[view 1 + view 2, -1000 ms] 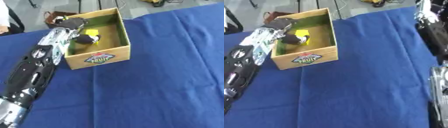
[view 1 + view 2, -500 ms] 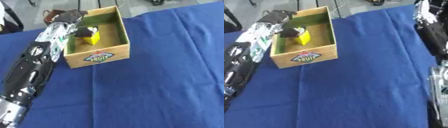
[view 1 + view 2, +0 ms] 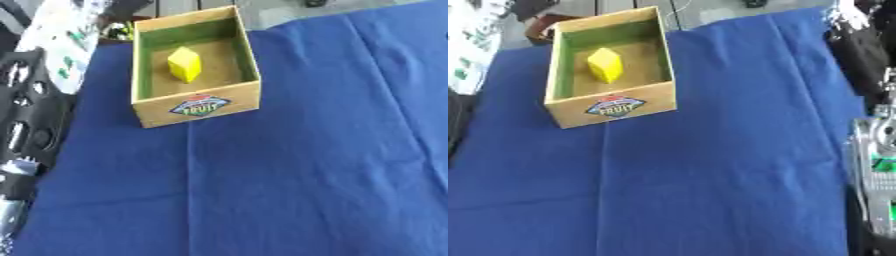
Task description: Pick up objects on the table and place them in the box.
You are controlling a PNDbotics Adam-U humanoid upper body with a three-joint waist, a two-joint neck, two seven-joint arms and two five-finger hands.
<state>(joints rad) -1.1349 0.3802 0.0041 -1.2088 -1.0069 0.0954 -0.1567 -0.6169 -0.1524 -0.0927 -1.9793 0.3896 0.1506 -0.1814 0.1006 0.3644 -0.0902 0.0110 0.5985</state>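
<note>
Box [image 3: 198, 107] sits on your blue cloth [image 3: 297, 170], with a yellow block [image 3: 185, 64] lying inside on its floor, nearer the far left wall. Your left arm [image 3: 35, 100] runs up the left edge, past the box's left side; its hand is out of view at the top, so you cannot tell what the fingers are doing. Your right arm [image 3: 872, 125] lies along the right edge, well apart from the box, with its fingers visible.

We count one box [image 3: 197, 105], wooden, green-lined, near far left corner of blue table [image 3: 306, 175]. One yellow block [image 3: 185, 63] inside box. Two robot arms: left arm [image 3: 35, 100] along left edge, right arm [image 3: 872, 130] along right edge.
</note>
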